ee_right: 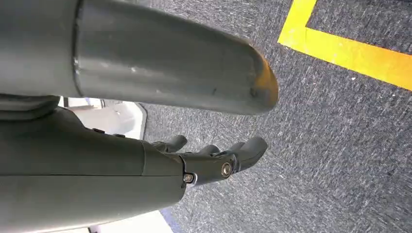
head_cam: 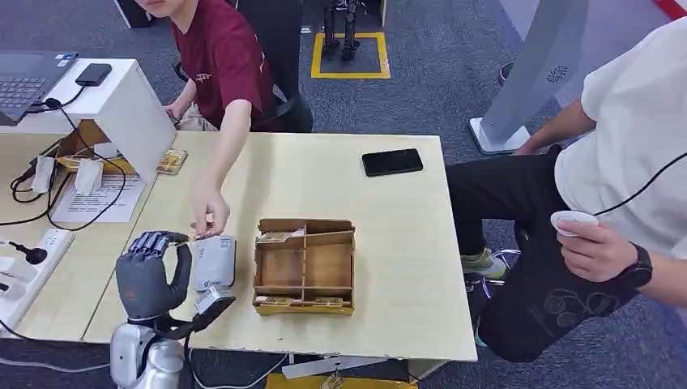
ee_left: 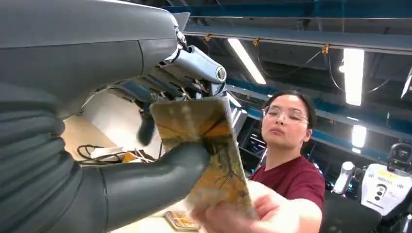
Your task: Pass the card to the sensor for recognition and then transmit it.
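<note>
My left hand is raised just beside the sensor, on the side away from the wooden tray, and pinches the card between thumb and fingers. The card is off the table, by the sensor's far end, and a person's hand reaches in from the sensor's far side and has hold of its other edge. My right hand hangs over carpet, fingers loosely apart, holding nothing.

Judgement: the handover is under way; whether the sensor has read the card I cannot tell. What remains is for me to let go.

Beyond the sensor, well apart, lies a black phone. Cables and a white box lie farther off. Nothing blocks the release; a second person sits to the right of the table.
</note>
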You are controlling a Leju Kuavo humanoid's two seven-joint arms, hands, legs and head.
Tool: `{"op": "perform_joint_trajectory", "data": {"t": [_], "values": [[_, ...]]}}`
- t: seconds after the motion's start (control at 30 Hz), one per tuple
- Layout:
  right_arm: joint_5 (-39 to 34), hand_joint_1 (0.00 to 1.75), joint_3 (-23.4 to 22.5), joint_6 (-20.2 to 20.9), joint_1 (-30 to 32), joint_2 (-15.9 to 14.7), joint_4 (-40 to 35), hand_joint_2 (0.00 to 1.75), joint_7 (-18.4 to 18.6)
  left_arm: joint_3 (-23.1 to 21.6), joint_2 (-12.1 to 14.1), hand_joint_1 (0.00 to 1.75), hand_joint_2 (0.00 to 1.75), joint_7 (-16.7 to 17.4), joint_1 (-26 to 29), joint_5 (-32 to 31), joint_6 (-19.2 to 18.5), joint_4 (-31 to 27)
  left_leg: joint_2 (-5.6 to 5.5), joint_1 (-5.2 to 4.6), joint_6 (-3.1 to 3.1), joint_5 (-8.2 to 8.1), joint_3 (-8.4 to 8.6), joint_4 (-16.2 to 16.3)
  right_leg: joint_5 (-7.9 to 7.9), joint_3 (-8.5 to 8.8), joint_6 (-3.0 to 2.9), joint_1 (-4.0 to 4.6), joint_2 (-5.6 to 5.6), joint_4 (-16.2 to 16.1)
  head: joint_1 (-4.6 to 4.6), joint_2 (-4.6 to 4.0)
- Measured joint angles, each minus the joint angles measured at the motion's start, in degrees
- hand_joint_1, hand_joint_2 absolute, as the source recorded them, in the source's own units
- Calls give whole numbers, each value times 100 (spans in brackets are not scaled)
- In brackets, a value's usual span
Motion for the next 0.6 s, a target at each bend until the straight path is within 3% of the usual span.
{"op": "perform_joint_trajectory", "data": {"t": [0.2,0.4,0.6], "values": [[0,0,0,-2,0,0,0,0,-2,-13,4,175,175,0,1,70,0,37,0,0,0,0,0,0,0,0,0,0,0,0,0,0],[0,0,0,-17,0,0,0,0,-7,-236,105,175,175,0,3,863,0,151,0,0,0,0,0,0,0,0,0,0,0,0,0,0],[0,0,0,-20,-1,0,0,0,-7,-345,175,175,175,-2,1,973,0,256,0,0,0,0,0,0,0,0,0,0,0,0,0,0]]}}
